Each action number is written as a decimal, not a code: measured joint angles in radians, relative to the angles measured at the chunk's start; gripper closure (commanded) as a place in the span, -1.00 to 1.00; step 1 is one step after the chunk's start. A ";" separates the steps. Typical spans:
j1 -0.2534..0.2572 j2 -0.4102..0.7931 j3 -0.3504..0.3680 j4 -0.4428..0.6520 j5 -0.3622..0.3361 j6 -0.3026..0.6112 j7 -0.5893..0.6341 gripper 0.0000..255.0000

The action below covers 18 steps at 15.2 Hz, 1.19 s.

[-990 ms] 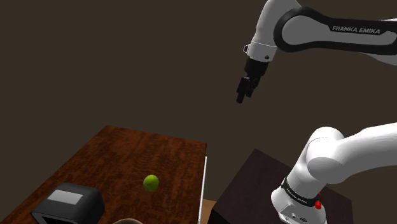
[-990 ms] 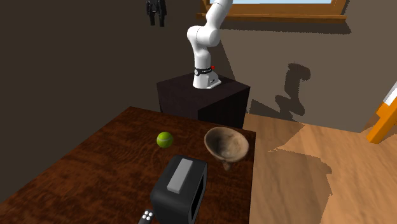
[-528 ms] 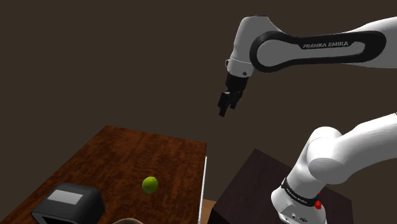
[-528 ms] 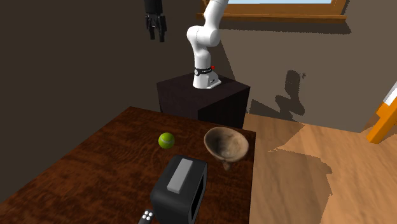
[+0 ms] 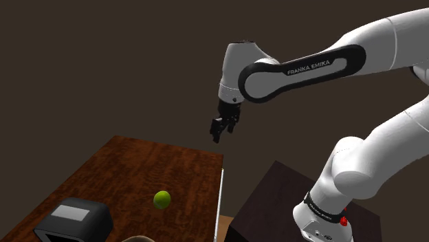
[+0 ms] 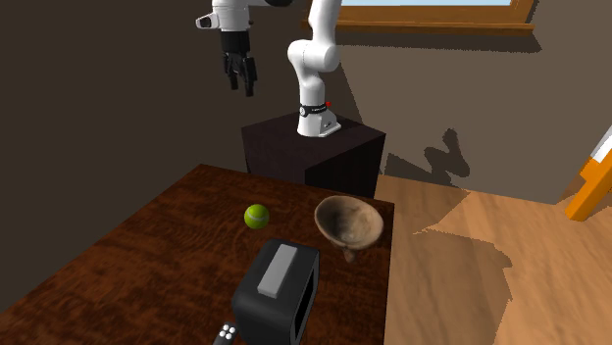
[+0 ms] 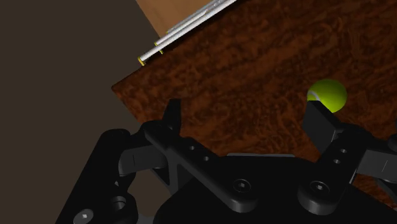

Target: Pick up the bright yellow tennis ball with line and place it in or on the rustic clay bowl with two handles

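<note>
**While the gripper is hanging high, the ball is lying free to roll**

Gripper is hovering well above the wooden table, around mid-frame in the shoulder view, fingers spread and gripping nothing. Yellow-green tennis ball is resting on bare tabletop at that frame's lower centre. In the wrist view it is showing just past one fingertip, not between the pair.

Judgement: descending on this line is risking a finger clipping the ball and sending it rolling off.

Clay bowl is sitting near the table's edge, right of the ball in the second exterior view. Black toaster is crowding it, and this is narrowing the drop approach.
</note>
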 measured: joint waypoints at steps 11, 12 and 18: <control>0.029 0.420 0.122 0.175 -0.128 0.202 0.230 -1.00; 0.036 0.464 0.126 0.203 -0.149 0.212 0.255 -1.00; 0.101 0.702 0.119 0.364 -0.263 0.249 0.379 -1.00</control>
